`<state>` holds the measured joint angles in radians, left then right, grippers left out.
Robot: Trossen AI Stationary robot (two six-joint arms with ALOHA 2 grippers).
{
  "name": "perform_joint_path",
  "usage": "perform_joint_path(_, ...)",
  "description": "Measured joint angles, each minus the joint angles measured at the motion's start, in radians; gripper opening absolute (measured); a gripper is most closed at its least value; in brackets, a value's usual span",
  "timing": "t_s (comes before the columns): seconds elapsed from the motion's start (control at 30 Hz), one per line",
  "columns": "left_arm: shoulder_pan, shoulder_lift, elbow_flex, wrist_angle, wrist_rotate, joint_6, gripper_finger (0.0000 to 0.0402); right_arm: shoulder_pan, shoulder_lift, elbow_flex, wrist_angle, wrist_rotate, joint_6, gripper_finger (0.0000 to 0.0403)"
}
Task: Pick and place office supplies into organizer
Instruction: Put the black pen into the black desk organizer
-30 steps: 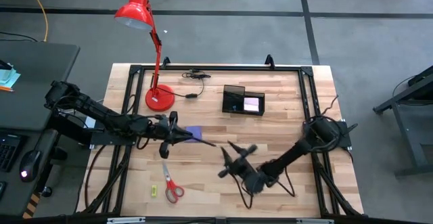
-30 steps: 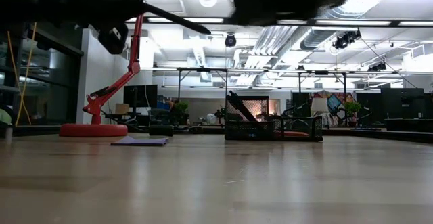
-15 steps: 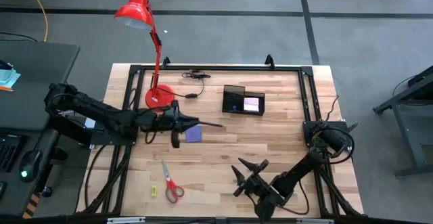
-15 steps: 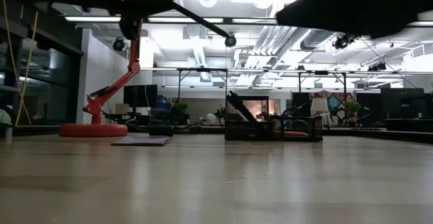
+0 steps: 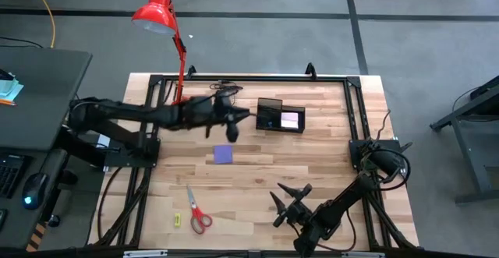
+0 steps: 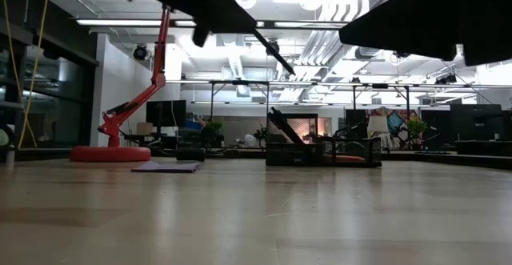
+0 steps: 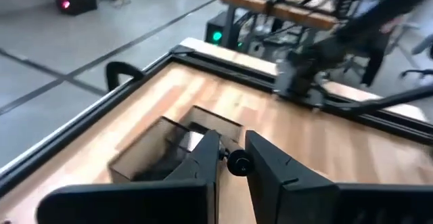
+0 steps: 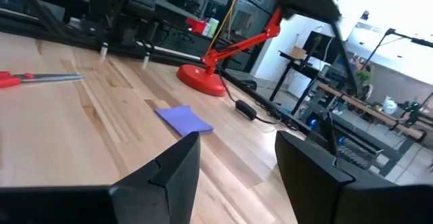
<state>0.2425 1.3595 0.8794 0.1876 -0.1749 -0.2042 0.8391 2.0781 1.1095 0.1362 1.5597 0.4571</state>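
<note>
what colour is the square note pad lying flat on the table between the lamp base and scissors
Purple; the note pad shows best in the high view.

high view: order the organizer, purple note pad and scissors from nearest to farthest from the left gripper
Measured from the left gripper, which is shut on a thin black pen near the table's far edge:
1. Organizer, right beside the gripper, on its right.
2. Purple note pad, mid-table, left of centre.
3. Scissors, near the table's front edge, on the left.

Grey concrete floor, dark side desk.
</note>
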Motion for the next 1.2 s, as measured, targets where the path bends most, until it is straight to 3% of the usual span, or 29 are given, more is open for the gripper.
perform_joint_path(0.27, 0.123, 0.182, 0.215, -0.174, 0.054, 0.02, 0.0042, 0.001, 0.0, 0.0, -0.029, -0.031, 0.041, 0.0184)
perform_joint_path(0.5, 0.193, 0.296, 0.328, -0.204, 0.135, 0.039, 0.0029, 0.0, 0.0, 0.0, -0.051, -0.042, 0.087, 0.0185)
perform_joint_path(1.03, 0.242, 0.459, 0.447, -0.271, 0.194, 0.099, 0.0035, -0.001, 0.0, 0.0, -0.058, -0.075, 0.115, 0.0183)
perform_joint_path(1.2, 0.242, 0.489, 0.466, -0.27, 0.228, 0.119, 0.0064, -0.001, 0.0, 0.0, -0.059, -0.076, 0.123, 0.0185)
